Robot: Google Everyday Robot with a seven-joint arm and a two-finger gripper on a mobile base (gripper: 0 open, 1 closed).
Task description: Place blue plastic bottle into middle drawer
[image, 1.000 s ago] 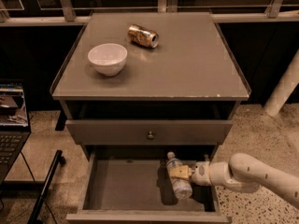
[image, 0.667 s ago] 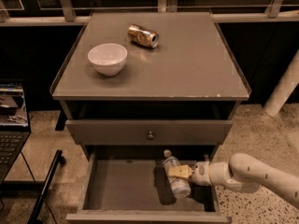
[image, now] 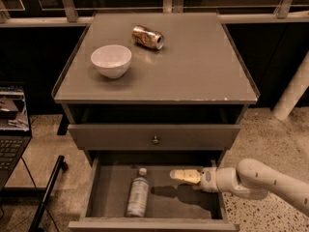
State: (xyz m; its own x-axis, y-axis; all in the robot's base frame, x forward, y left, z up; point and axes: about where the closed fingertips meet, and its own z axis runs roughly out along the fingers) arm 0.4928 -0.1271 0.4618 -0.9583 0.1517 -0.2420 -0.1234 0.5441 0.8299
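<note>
Blue plastic bottle [image: 137, 196] lies lengthwise in open middle drawer [image: 109, 187], cap to rear, nr left wall | end effector [image: 180, 175] over drawer's right half, apart from bottle w/ drawer floor betw. | grip width: can't tell

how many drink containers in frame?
2. The blue plastic bottle lies in the open middle drawer, left of the gripper and apart from it. A drink can lies on its side on the cabinet top. The shut drawer above could hide more.
</note>
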